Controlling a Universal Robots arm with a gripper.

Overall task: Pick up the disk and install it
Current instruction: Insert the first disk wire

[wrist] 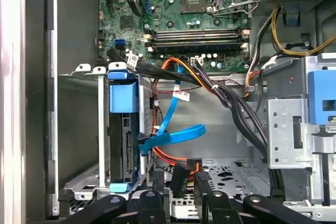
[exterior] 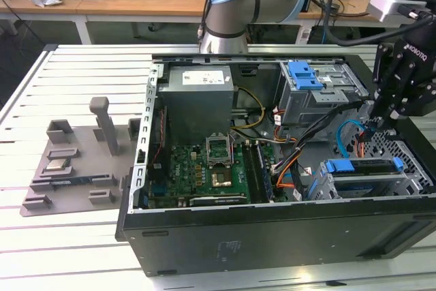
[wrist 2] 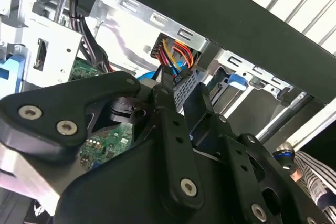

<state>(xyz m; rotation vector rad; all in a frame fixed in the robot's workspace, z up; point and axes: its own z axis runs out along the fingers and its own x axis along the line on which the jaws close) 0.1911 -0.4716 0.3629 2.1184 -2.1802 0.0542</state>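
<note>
The open black computer case (exterior: 272,243) lies on its side on the slatted table (exterior: 61,236), with the grey power-supply box (exterior: 197,100) and the green motherboard (exterior: 204,168) inside it. The disk (exterior: 364,182) (silver, in its blue carrier frame) sits edge-up in the drive cage at the case's front corner, on the exterior view's right, also seen in the first wrist view (wrist: 123,140). Just beside that cage the gripper (exterior: 378,124) reaches down into the case among the cables, its fingers (wrist: 178,179) part open at a black cable connector (wrist 2: 169,74).
</note>
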